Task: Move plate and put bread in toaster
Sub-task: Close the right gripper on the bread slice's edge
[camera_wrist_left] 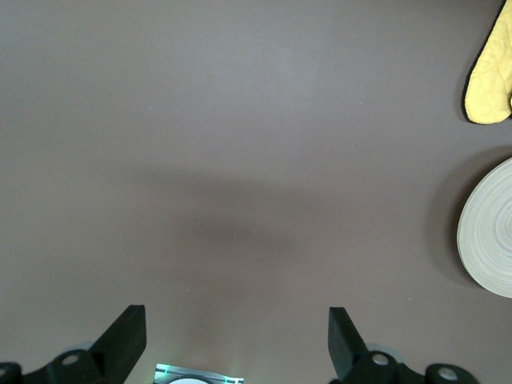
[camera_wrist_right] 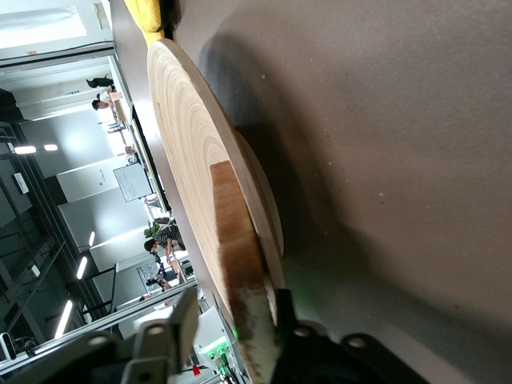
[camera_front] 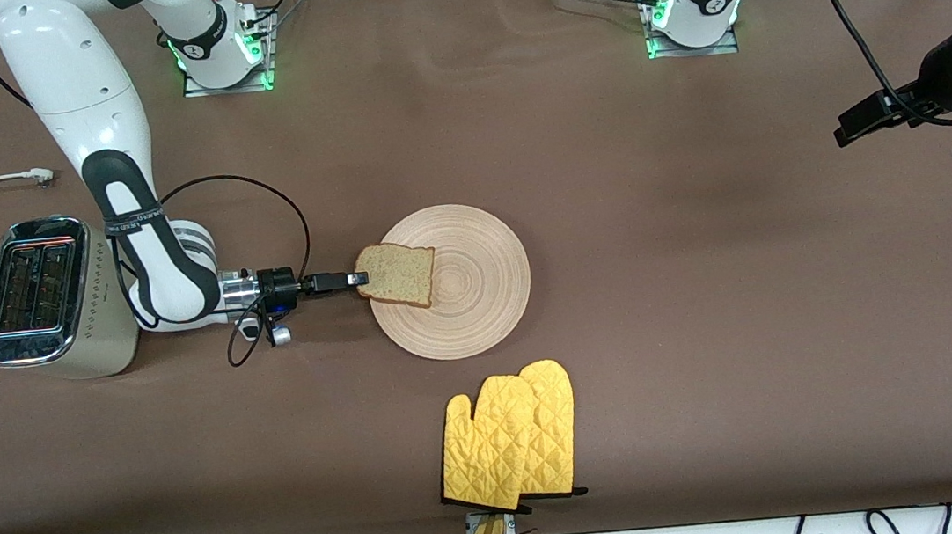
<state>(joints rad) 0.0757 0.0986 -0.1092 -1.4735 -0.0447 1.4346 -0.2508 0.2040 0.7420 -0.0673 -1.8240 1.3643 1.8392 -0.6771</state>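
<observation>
One slice of bread lies on the plate at its nine o'clock edge, and the right gripper comes in level from the toaster end with its fingers clamping on the slice's near crust. In the right wrist view the crust sits between the jaws, so the grasp looks nearly made. To do this well, I would finish closing gently, lift straight up before turning, and keep the slice vertical for the slots. The left gripper waits released over bare table, toward three o'clock of the plate. The yellow mitt lies at six o'clock.
</observation>
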